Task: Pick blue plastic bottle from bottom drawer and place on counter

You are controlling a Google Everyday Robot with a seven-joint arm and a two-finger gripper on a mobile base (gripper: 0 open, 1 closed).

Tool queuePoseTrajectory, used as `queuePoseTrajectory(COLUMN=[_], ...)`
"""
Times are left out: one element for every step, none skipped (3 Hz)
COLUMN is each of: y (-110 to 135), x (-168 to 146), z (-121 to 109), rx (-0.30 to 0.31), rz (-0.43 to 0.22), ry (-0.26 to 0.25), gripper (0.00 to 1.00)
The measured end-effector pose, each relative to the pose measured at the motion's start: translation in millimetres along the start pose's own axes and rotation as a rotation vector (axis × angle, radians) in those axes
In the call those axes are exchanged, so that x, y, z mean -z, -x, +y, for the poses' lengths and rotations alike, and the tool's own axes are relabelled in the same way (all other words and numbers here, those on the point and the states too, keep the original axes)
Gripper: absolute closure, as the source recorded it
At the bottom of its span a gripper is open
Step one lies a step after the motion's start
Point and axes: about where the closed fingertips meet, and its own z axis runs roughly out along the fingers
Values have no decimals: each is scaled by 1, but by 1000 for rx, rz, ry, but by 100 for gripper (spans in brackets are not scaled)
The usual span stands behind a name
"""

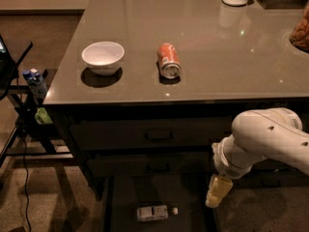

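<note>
hovering with the small clear bluish plastic bottle lying down-left of it, the cream gripper, aperture untellable, might roll it across the dark drawer.

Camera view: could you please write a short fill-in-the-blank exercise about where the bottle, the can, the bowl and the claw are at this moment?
1. The blue plastic bottle lies on its ____ in the open bottom drawer.
2. On the counter, the white bowl stands to the ____ of the orange soda can, as the picture shows it.
3. The claw hangs low, to the ____ of the bottle in the picture, not touching it.

Missing words: side; left; right.
</note>
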Motion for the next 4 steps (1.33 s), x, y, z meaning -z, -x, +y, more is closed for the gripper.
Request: queuePoseTrajectory(y=[-16, -27, -27, -28], x=[-39, -87, -87, -126], z=[8, 13, 13, 20], rx=[-9, 26, 26, 14], rz=[-72, -124, -124, -158], ry=[62, 137, 137, 188], gripper=[0, 0, 0, 0])
